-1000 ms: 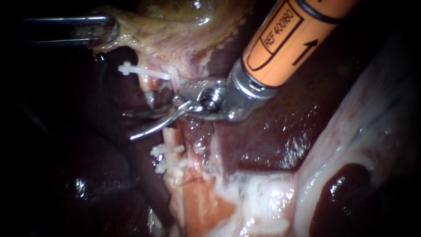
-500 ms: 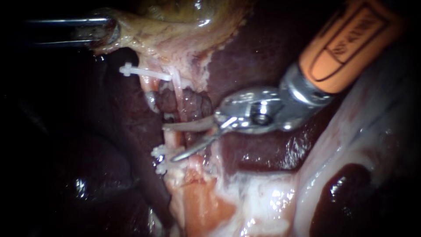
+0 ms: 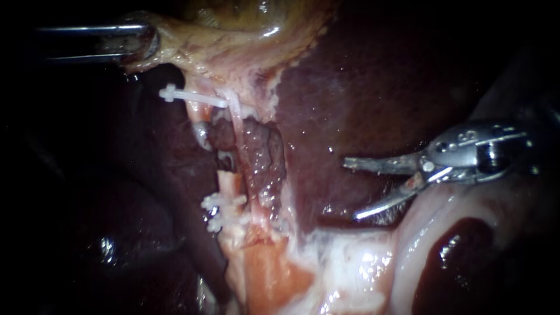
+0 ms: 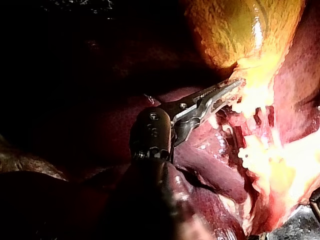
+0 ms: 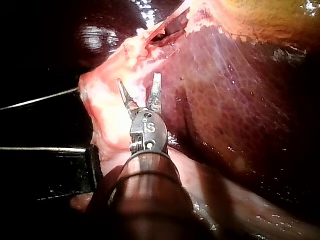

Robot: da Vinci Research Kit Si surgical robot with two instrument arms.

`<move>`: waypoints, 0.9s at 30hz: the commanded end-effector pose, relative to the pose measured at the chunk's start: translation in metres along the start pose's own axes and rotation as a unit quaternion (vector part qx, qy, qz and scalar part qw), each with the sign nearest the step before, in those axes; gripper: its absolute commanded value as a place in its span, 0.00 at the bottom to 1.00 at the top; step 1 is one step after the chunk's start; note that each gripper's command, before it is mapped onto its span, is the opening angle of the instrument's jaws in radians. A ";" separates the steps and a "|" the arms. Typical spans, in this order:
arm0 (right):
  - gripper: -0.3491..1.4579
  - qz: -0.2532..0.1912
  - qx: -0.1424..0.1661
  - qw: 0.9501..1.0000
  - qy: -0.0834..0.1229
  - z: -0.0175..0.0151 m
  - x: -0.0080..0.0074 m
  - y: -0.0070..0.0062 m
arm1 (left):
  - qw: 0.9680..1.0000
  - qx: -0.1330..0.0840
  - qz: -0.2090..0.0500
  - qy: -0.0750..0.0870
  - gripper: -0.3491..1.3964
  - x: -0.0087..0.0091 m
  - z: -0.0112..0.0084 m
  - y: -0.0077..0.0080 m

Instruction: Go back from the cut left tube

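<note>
Though dim, left instrument [image 3: 142, 41] on gallbladder [image 3: 245, 29]

The right instrument's pincer [image 5: 139, 89] stands spread wide with nothing between its halves: one tip over a pale pink band of tissue [image 5: 105, 107], the other at the edge of the dark liver [image 5: 225, 100] beside it.

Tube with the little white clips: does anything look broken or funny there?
Yes. The tube is cut in two: a dark gap parts its lower stump, above the lower clips, from its upper end below the top clip.
</note>
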 end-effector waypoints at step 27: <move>1.00 0.002 0.001 1.000 -0.004 0.0001 -0.0001 0.0002 | 1.000 -0.004 0.015 -0.012 0.00 -0.0039 0.0060 -0.0021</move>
